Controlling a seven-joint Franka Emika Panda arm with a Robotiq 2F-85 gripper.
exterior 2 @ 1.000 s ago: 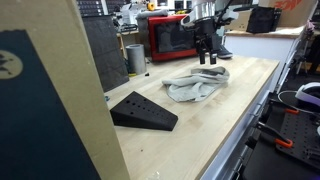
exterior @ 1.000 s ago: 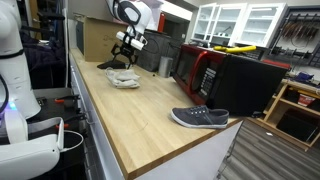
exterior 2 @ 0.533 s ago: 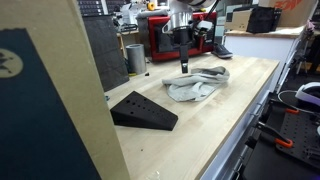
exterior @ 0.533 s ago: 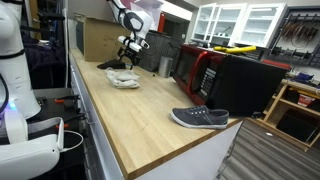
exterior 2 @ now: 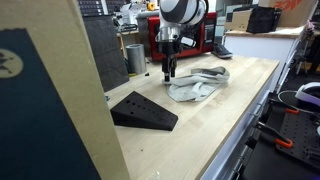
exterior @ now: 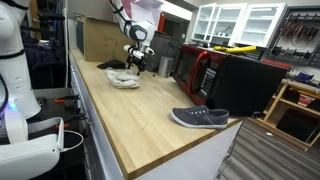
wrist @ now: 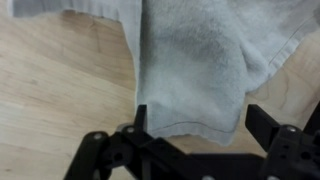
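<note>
Towel (wrist: 195,70): grey and rumpled, lying loose on the counter directly under the claw. In the wrist view its folded hem sits between the fingers (wrist: 141,120).
Claw (wrist: 200,125): open with the jaws spread wide and nothing held. It points straight down at the towel's near edge in an exterior view (exterior 2: 168,72). I judge the spread is what lets the thick hem fit between the fingers. Whether the tips touch the cloth cannot be told.
Counter (exterior 2: 205,135): pale wood, bare to one side of the claw. It carries the towel's whole weight, so the cloth lies slack.
Wedge (exterior 2: 143,111): black, resting flat on its broad face near the claw, apart from the towel.
Cup (exterior 2: 135,58): metal, upright behind the claw, against the back.
Microwave (exterior 2: 178,38): red, beyond the claw, door shut.
Shoe (exterior: 200,118): grey, on its sole, well apart down the counter.
</note>
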